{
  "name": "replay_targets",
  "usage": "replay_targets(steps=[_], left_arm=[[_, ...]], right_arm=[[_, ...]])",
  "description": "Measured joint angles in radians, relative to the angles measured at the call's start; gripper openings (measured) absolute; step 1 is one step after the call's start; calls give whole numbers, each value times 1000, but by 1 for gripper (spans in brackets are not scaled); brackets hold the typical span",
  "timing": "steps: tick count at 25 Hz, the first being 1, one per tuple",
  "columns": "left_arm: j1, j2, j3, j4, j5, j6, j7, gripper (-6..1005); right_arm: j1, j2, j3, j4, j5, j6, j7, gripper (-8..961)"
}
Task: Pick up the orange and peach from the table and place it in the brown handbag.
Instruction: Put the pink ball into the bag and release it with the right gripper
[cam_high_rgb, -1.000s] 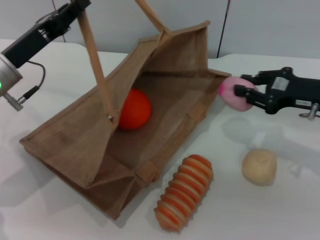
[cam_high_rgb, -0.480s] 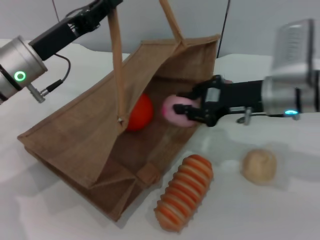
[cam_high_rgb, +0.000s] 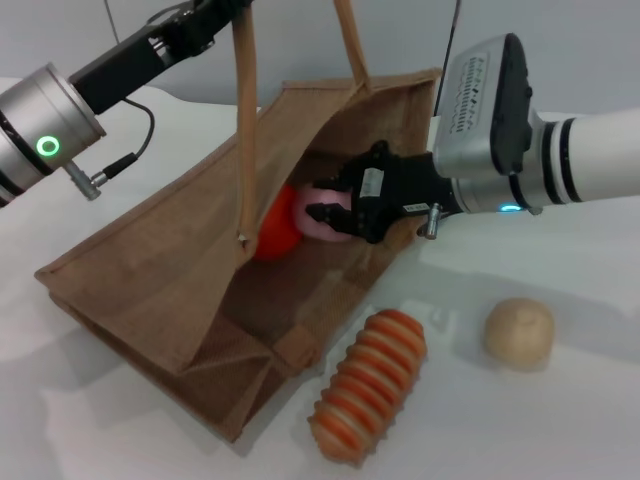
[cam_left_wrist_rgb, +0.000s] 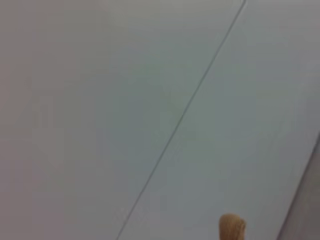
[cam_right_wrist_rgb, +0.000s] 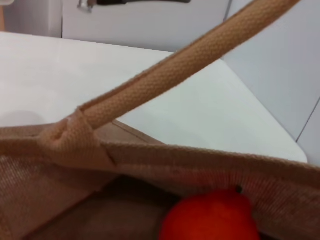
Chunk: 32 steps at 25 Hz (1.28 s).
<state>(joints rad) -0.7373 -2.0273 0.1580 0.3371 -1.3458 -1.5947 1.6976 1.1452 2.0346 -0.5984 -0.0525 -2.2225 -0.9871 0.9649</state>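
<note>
The brown handbag (cam_high_rgb: 190, 290) lies tipped on the white desk (cam_high_rgb: 560, 420), its mouth facing the right arm. The left end effector (cam_high_rgb: 215, 12), up beyond the bag's rim, lifts one of its two loop handles (cam_high_rgb: 245, 120) taut to hold the mouth open; whether its fingers clamp the strap cannot be told. The right end effector (cam_high_rgb: 330, 212) reaches inside the mouth, fingers closed around the peach (cam_high_rgb: 328, 222). Just past its fingertips, deeper in the bag, sits the orange (cam_high_rgb: 278, 224), touching or almost touching the peach.

The step in hand looks like the release. It would go best with the peach low over the bag's inner wall, let go gently so it settles beside the orange rather than rolling out, while the left arm keeps the handle up.

Count: one bag, one orange, one peach; outside the bag, below the right end effector, one ribbed orange-and-cream item (cam_high_rgb: 368, 385) and one beige ball (cam_high_rgb: 519, 333).
</note>
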Motion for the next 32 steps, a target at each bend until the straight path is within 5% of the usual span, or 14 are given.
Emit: replay_targets(steps=[16, 27, 32], left_arm=[[18, 2, -14, 0, -45, -103, -1, 205], [35, 4, -17, 0, -53, -98, 3, 212], [49, 7, -22, 0, -53, -84, 3, 215]], right_arm=[[-35, 2, 248, 130, 3, 83, -448, 290], [-84, -5, 357, 147, 2, 20, -487, 726], [-116, -10, 368, 132, 2, -54, -486, 757]])
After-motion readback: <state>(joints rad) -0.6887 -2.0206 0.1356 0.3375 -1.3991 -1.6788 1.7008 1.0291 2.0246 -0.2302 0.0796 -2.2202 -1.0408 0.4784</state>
